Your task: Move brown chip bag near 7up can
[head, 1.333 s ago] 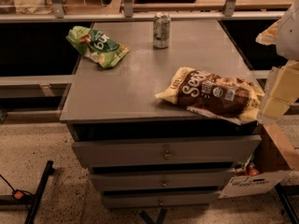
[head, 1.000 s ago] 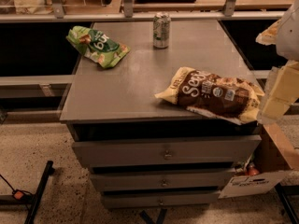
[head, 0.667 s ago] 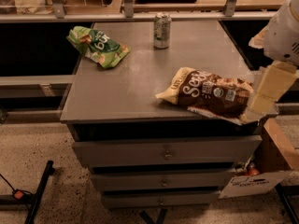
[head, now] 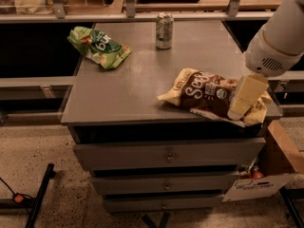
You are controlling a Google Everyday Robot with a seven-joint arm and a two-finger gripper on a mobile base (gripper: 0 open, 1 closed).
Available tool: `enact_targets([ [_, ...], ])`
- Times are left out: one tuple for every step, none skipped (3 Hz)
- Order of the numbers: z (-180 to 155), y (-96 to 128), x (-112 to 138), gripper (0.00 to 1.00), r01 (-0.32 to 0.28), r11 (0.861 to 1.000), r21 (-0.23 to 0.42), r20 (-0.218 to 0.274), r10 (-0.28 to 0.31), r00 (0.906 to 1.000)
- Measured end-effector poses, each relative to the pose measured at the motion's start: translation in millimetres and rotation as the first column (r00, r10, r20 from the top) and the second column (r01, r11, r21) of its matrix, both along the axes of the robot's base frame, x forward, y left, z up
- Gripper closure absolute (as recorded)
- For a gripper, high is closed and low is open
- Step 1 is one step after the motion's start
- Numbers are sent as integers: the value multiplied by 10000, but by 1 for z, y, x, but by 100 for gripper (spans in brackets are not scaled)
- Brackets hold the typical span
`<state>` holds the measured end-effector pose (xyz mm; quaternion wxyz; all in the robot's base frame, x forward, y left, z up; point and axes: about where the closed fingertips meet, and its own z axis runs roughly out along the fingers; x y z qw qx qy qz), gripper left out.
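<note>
Gripper [head: 246, 98] hovers over brown chip bag [head: 204, 93] at the surface [head: 123, 94] edge, likely for grasping; its grip I cannot tell.

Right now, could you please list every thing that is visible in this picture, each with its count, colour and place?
brown chip bag: one, dark brown with pale yellow ends, front right of the cabinet top.
green chip bag: one, green, back left of the top.
7up can: one, silver and green, upright at the back middle.
cabinet: one, grey, centre of the view.
drawers: three, grey, under the top.
cardboard box: one, brown, on the floor at right.
arm: one, white, upper right.
tool: one, pale, at the brown chip bag's right end.
</note>
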<state>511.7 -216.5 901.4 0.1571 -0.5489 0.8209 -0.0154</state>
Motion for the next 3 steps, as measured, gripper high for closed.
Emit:
enact_targets([
  [-30, 2, 8, 19, 224, 9996, 145, -451, -217, 9987],
  [-55, 1, 8, 42, 372, 9990, 257, -909, -348, 9953],
  [-63, 0, 6, 64, 382, 9991, 175, -1105, -360, 9932],
])
